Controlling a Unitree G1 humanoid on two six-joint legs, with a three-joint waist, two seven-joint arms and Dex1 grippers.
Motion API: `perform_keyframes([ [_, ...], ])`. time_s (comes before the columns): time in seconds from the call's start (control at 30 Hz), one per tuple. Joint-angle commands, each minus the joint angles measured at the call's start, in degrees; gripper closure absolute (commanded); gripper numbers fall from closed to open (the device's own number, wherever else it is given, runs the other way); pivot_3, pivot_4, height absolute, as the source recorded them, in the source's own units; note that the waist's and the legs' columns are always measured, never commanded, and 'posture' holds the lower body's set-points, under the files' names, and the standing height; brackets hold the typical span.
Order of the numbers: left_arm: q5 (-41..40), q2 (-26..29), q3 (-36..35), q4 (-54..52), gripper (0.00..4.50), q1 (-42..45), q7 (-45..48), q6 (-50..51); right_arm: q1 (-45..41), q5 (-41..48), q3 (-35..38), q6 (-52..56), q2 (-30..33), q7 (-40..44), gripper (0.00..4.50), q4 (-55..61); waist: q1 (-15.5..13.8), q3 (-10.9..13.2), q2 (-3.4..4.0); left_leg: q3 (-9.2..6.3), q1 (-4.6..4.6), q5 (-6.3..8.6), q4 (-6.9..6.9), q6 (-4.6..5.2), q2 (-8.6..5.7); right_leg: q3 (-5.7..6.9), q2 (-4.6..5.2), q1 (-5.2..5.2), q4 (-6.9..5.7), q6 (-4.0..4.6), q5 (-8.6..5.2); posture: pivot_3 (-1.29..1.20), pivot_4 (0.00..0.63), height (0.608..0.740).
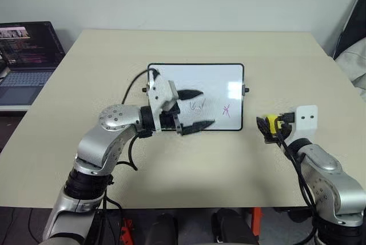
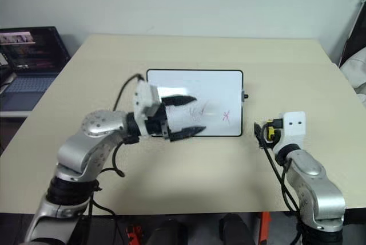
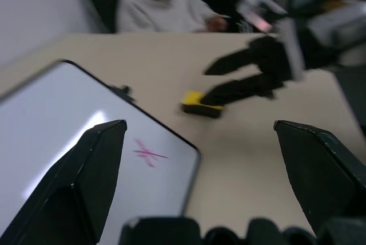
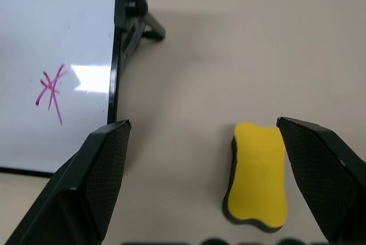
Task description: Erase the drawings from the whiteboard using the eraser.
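The whiteboard (image 1: 214, 79) stands tilted in its black frame at the middle of the beige table. On it I see a red-purple cross (image 1: 226, 109) and a double check mark (image 1: 197, 106); the board's left part is hidden behind my left hand. My left gripper (image 1: 207, 107) hovers open in front of the board, pointing right, with nothing between its fingers. The yellow eraser (image 4: 256, 173) lies flat on the table just right of the board. My right gripper (image 4: 209, 199) is open right at the eraser, which sits close to one finger (image 4: 320, 182).
An open laptop (image 1: 26, 56) sits on a side surface at the far left. A person in a light hoodie (image 3: 166, 4) sits beyond the table's right side. Bare tabletop (image 1: 194, 44) stretches behind the board.
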State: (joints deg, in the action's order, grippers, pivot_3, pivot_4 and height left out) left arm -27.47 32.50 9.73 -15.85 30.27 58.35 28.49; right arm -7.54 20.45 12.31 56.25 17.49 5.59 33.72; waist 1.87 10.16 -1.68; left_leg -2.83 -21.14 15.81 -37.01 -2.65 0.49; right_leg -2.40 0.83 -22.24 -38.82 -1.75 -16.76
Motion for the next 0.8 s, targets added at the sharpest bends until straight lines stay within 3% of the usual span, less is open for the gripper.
perform_keyframes([
  [0.03, 0.44, 1.44, 2.69, 2.41, 0.0, 3.36, 7.89, -2.89, -2.06, -0.23, 2.32, 0.94, 0.59, -0.85, 0.02, -1.24, -0.03, 0.01, 0.01, 0.0, 0.0, 0.0, 0.0, 0.0, -0.02, 0.01, 0.0, -0.01, 0.0, 0.0, 0.0, 0.0, 0.15, 0.74],
  [0.23, 2.68, 0.03, 4.2, 8.21, 0.0, 6.42, 11.49, -5.71, -1.67, -3.93, 0.86, -5.63, 0.96, -0.46, 0.02, -8.95, -0.02, 0.01, 0.02, 0.01, -0.05, 0.01, 0.01, 0.02, -0.02, 0.01, 0.0, -0.04, 0.03, -0.01, 0.0, 0.0, 0.15, 0.74],
  [0.6, 4.42, -0.84, 4.33, 6.62, 0.0, 3.5, 10.43, -5.78, -4.91, -8.62, 0.24, -16.61, -0.35, -1.36, 0.02, -20.48, 0.05, 0.02, 0.03, -0.01, -0.18, 0.01, -0.02, 0.03, 0.0, -0.04, 0.01, -0.13, 0.01, -0.01, 0.0, 0.0, 0.15, 0.74],
  [0.7, 4.49, -0.49, 3.88, 5.93, 0.0, 2.34, 9.92, -5.44, -5.57, -8.69, 0.31, -16.71, -0.76, -1.42, 0.65, -21.78, 0.0, 0.02, 0.04, -0.05, -0.21, 0.01, -0.03, 0.03, 0.0, -0.05, 0.01, -0.13, 0.01, -0.01, 0.0, 0.0, 0.15, 0.74],
  [0.8, 4.48, -0.24, 3.62, 5.1, 0.0, 1.06, 9.07, -5.26, -6.15, -9.0, 0.16, -17.26, -0.95, -1.41, 1.67, -22.33, -0.02, 0.02, 0.04, -0.07, -0.22, 0.01, -0.04, 0.03, 0.0, -0.05, 0.03, -0.13, 0.0, -0.01, 0.0, 0.0, 0.15, 0.74],
])
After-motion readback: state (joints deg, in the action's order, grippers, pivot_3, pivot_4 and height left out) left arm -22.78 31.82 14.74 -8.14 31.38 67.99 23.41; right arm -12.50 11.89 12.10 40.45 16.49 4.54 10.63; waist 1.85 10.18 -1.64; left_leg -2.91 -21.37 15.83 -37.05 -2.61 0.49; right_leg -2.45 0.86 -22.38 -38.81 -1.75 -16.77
